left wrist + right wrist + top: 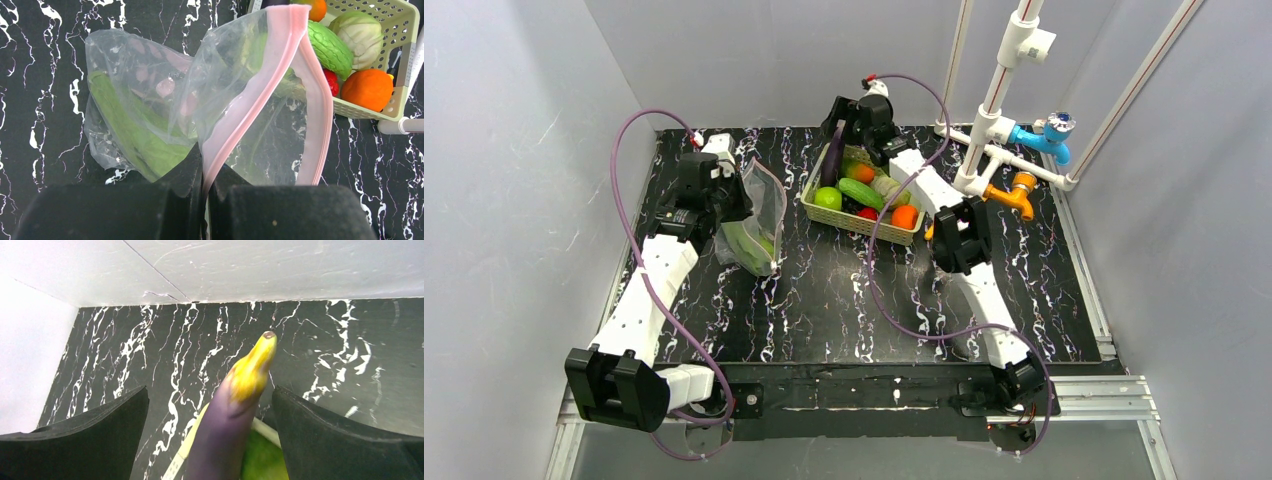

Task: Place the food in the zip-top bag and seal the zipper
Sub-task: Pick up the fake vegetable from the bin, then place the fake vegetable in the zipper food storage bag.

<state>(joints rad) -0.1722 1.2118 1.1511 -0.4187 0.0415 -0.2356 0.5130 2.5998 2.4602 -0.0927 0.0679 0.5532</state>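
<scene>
My left gripper (206, 175) is shut on the pink zipper (260, 95) of the clear zip-top bag (150, 90) and holds its mouth up and open. Big green leaves (135, 135) lie inside. In the top view the bag (754, 215) stands left of the cream basket (864, 222). My right gripper (210, 390) is open over the basket's far left corner. Its fingers straddle the dark purple piece (225, 430) with a yellow tip, without touching it. The basket holds a green apple (828, 198), cucumber (860, 192), cabbage (886, 186), orange (904, 216) and a small red piece (867, 213).
A white pipe frame (999, 120) with blue and orange fittings stands at the back right, to the right of the basket. Grey walls close in the back and both sides. The right arm's cable loops over the mat in front of the basket.
</scene>
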